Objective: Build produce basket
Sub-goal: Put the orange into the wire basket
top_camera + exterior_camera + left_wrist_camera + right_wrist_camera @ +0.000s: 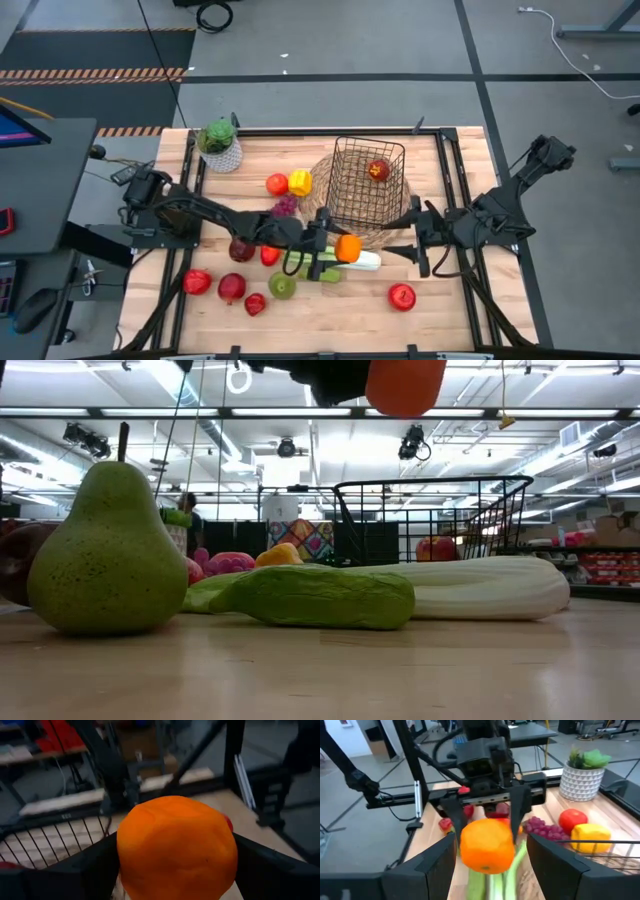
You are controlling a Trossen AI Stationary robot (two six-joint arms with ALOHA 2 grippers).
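Left gripper (345, 247) clamped on an orange (348, 248) at centre frame of the high view, raised off the counter (330, 315) just above the leek (352, 261) and just below the lower rim of the basket (368, 180). In the right wrist view, orange (487, 845) pinched at its widest girth between two dark fingers (519, 810), hanging clear over the pale stalk. Probably light and firm, round enough to roll or slip out if the pinch drifts off the equator; smooth skin, so a hold across the middle looks safest, as now. Not fragile to judge by looks. Basket set on a round woven mat (325, 178) right of centre in the upper half of the high view, tall wire sides, one red apple (378, 170) already inside at the upper right corner. Right gripper (420, 240) parted and empty, waiting just right of the basket's lower right corner. Rest of the produce on the counter: cucumber (318, 596) lying against the leek in the low view, pear (106, 555) at lower left there, grapes (285, 207), a yellow pepper (299, 182) and other red pieces scattered left of centre, one red apple (402, 296) alone at lower right. Potted plant (219, 143) at upper left, not part of the load. Lift over the tall rim needed before release; a drop from height may bounce a round fruit against the wire.
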